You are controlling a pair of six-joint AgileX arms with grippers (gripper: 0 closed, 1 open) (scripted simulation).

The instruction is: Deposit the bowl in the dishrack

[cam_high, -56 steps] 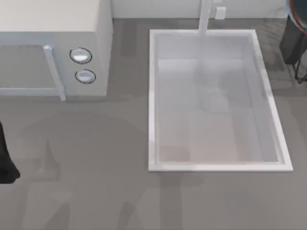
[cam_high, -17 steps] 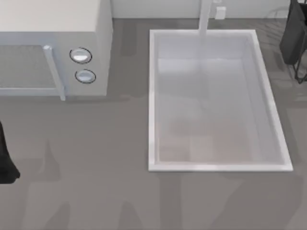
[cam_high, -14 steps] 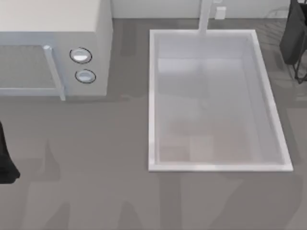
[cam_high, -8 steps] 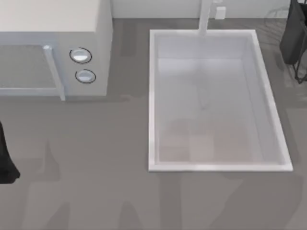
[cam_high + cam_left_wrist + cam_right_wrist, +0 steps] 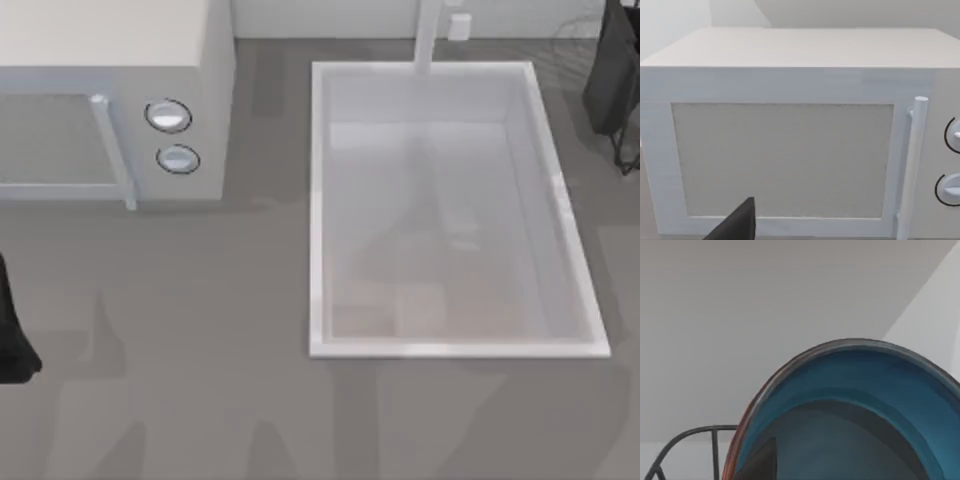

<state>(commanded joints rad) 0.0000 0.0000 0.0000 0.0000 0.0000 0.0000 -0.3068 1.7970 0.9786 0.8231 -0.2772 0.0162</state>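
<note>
The bowl [image 5: 855,390] looms close in the right wrist view, glossy teal-blue inside with a thin reddish-brown rim, tilted toward the camera. One dark finger [image 5: 760,462] of my right gripper lies against its inner wall at the rim, gripping it. Just beyond the rim, a dark wire loop of the dishrack [image 5: 687,437] shows. From above, my right arm [image 5: 612,70] is out of view. My left arm [image 5: 12,335] is parked at the table's left edge.
A white microwave [image 5: 110,100] fills the back left, and the left wrist camera faces its door [image 5: 782,160] and handle [image 5: 912,165]. The white sink basin [image 5: 318,200] sits in the middle right with a faucet [image 5: 428,35] behind it. Grey countertop runs along the front.
The bowl's teal edge, seen earlier in the top view's back right corner, has passed out of that view. The right arm shifted slightly toward the back right. The left arm stayed put.
</note>
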